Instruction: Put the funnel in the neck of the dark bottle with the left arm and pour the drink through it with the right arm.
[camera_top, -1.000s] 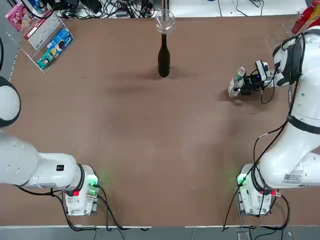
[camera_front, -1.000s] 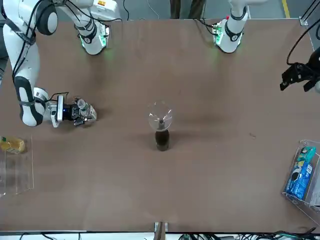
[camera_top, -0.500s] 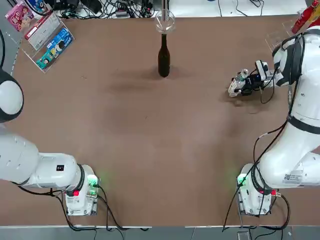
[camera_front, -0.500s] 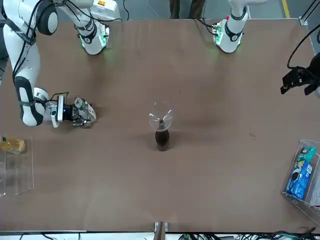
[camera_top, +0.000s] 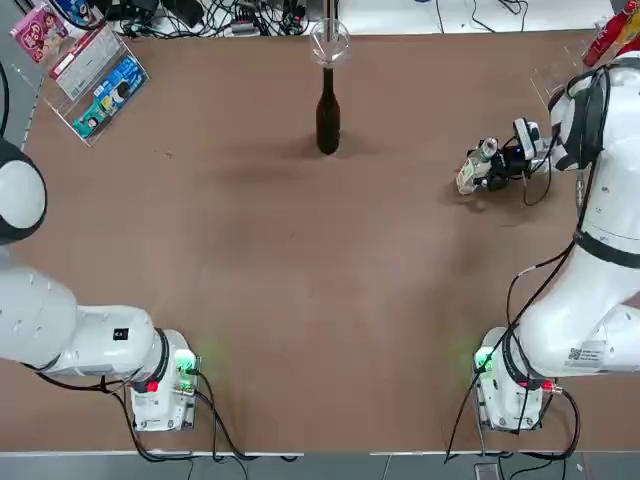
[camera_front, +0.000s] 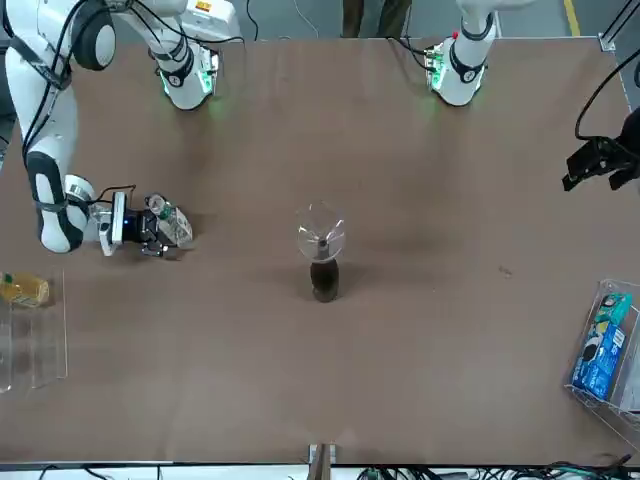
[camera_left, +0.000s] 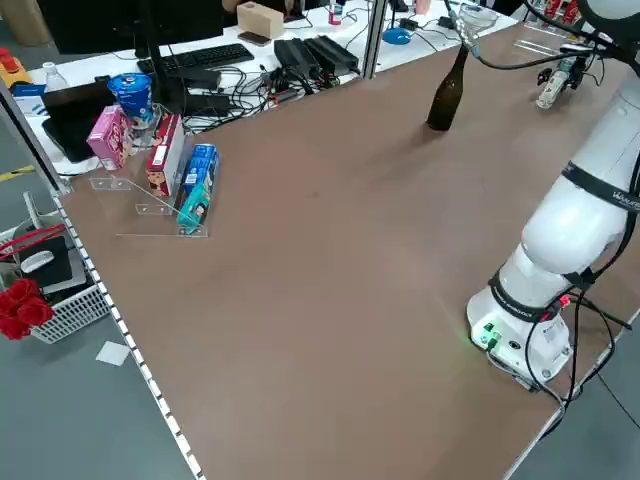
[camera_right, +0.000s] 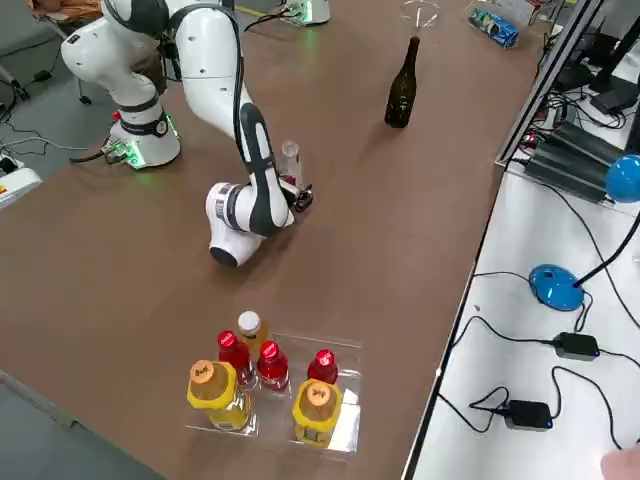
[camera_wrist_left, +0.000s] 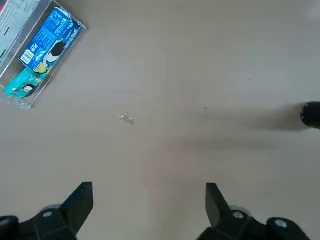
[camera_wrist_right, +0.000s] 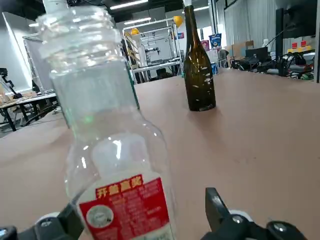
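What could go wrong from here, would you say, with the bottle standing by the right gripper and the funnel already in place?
The right gripper is open around the clear bottle, so pulling away off-line might tip it. The funnel sits high on the slim dark bottle, and a bump could topple both.

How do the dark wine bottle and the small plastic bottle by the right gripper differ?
The dark bottle is brown glass, while the plastic bottle is clear. The dark bottle has a funnel on its neck; the plastic bottle carries none. Both stand upright.
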